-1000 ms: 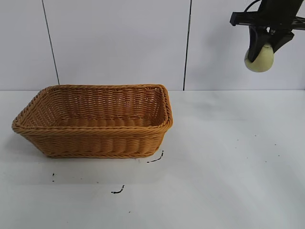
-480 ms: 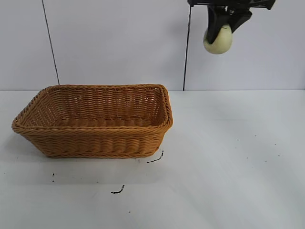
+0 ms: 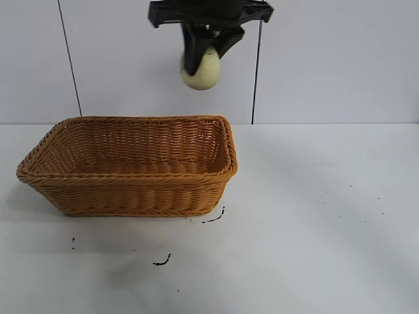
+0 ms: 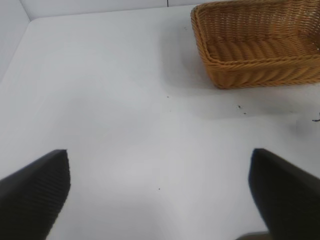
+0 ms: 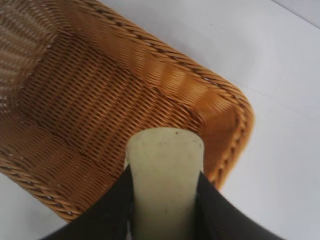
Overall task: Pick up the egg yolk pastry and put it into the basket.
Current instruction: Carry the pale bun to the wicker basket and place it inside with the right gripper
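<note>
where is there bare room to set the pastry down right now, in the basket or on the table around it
The basket is empty across its woven floor, bordered only by its braided rim. The white table lies bare to the basket's right and in front of it, apart from small dark specks. It is crowded only high above the basket, where the right pincer holds the egg yolk pastry.

The white table spreads out far below my right gripper. Directly on it sits the wicker basket, under my gripper and reaching off to the left side. A few small dark marks spot the tabletop just in front of the basket's near wall, lower than my gripper and nearer the exterior camera.
</note>
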